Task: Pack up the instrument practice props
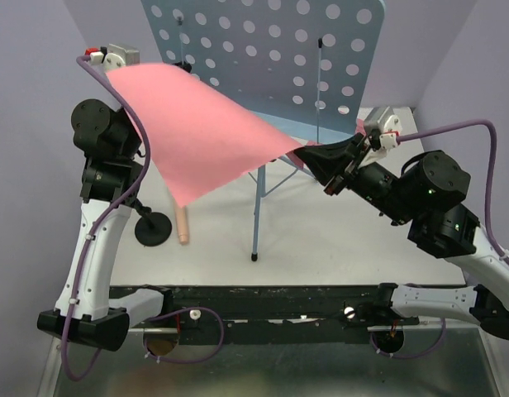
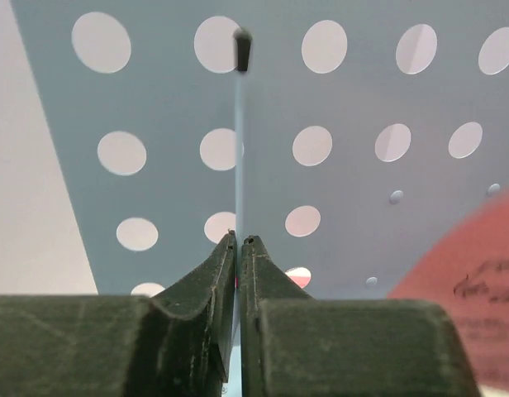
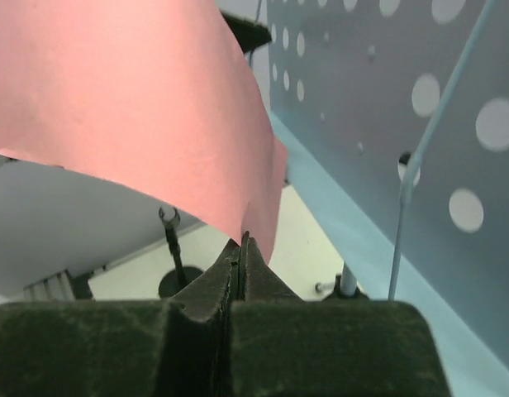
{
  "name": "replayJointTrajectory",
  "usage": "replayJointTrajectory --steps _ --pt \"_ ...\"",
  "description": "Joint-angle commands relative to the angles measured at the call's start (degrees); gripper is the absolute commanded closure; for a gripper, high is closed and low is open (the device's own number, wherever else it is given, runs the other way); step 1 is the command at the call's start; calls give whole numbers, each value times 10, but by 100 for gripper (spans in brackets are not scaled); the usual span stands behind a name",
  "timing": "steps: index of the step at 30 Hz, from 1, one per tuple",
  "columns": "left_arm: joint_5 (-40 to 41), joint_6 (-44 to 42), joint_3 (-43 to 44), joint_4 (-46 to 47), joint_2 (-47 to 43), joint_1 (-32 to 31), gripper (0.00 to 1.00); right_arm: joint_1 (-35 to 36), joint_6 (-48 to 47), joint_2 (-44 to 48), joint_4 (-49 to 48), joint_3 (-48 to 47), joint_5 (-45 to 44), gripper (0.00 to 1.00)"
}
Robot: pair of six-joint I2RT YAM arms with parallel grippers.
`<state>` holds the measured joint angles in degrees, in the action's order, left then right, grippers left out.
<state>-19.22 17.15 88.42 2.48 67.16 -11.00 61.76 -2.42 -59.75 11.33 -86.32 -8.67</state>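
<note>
The music stand [image 1: 263, 50] is coloured light blue throughout, and its desk is patterned with regular rows of round holes. The sheet-music page [image 1: 205, 136] is seen in plain pink, with dark printed notation on one face. The mic stand [image 1: 153, 227] is finished in black, and the microphone [image 1: 183, 225] in beige-pink. The left gripper [image 2: 240, 241] and right gripper [image 3: 240, 241] are coloured matt black. The table [image 1: 337, 240] is shown off-white, and the cables [image 1: 453, 126] purple.

One each — music stand [image 1: 263, 41], pink sheet [image 1: 197, 132], microphone [image 1: 183, 225], mic stand [image 1: 153, 227].
</note>
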Motion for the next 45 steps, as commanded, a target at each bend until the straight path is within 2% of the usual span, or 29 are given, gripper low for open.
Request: replayJointTrajectory --steps 1,8,11,12,14,19,26,34,41,45 --pt "51 4 -28 14 -36 1 81 -3 9 40 108 38 52 99" --pt "47 15 -45 13 -49 1 77 -3 42 99 141 92 43 99" --pt "45 21 -46 9 -48 1 62 -4 45 118 168 99 40 99" --pt "43 24 -47 8 -48 0 52 -3 44 122 176 101 39 100" --pt "44 26 -54 8 -52 0 39 -3 43 125 205 106 31 99" --pt "62 23 -91 13 -87 0 22 -3 59 132 238 163 -27 99" --pt "110 28 -177 23 -177 0 20 -4 137 154 232 285 -149 99" --pt "133 82 -272 32 -275 0 20 -4 235 190 283 271 -297 99" --pt "117 125 -322 33 -305 0 20 -3 304 204 304 263 -416 99" --pt "101 144 -345 34 -310 -1 20 -3 308 200 279 282 -474 99"
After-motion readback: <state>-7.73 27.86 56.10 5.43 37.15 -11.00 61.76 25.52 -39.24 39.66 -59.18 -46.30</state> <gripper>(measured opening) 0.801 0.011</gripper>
